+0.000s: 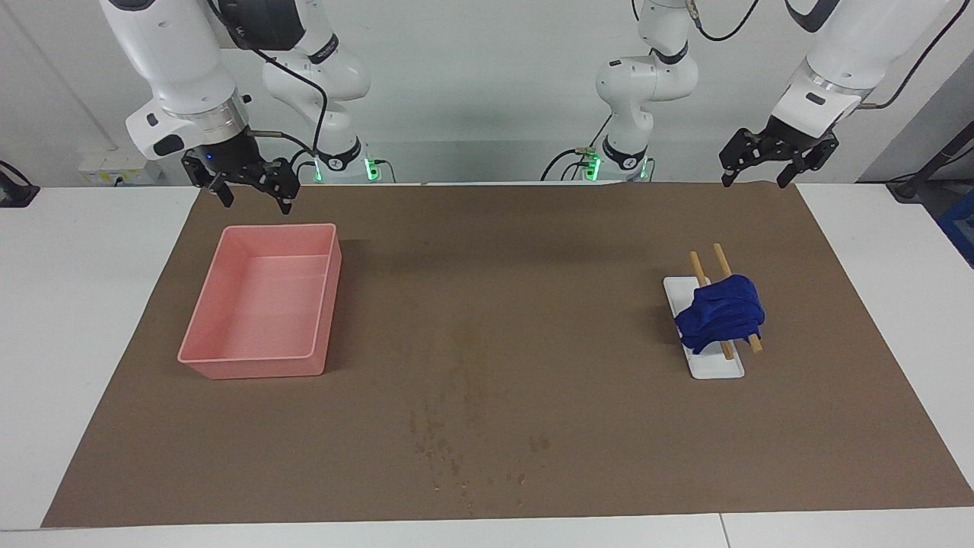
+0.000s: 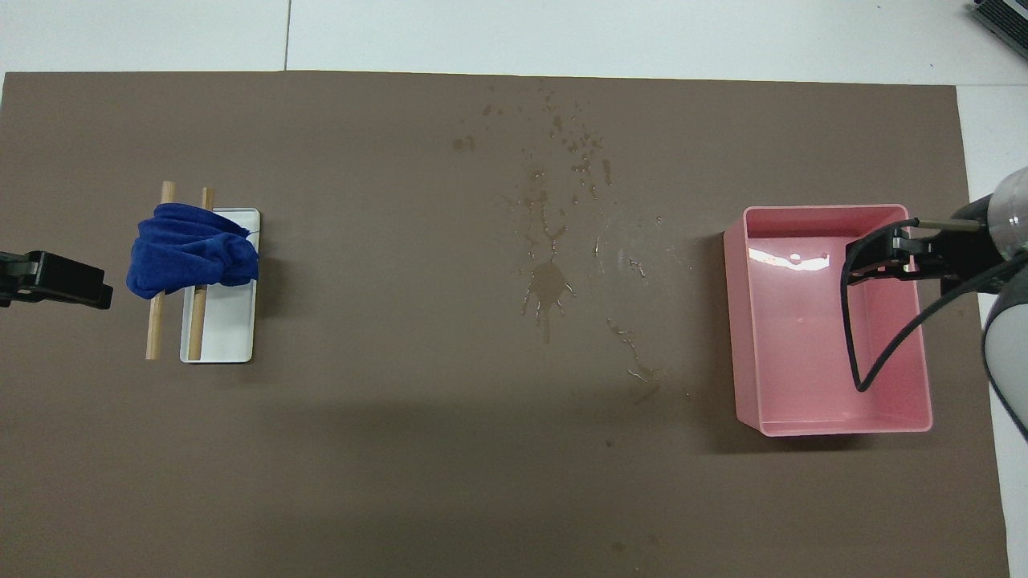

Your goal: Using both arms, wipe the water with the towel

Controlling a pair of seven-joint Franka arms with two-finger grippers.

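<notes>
I see both grippers raised at the robots' edge of the mat (image 1: 533, 251), empty, fingers spread: L gripper (image 1: 768, 166) near the towel's end, R gripper (image 1: 251, 190) over the tray (image 1: 228, 365) rim. Towel (image 1: 721, 312) sits bunched on two sticks (image 1: 696, 262) across a white dish (image 1: 719, 369); water (image 2: 550, 281) mid-mat, splashes trailing farther out.

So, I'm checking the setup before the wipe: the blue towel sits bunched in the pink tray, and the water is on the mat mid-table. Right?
Not quite. The blue towel lies bunched on two wooden sticks over a small white tray, not in the pink tray. The facing view shows this. The water is on the mat mid-table.
</notes>
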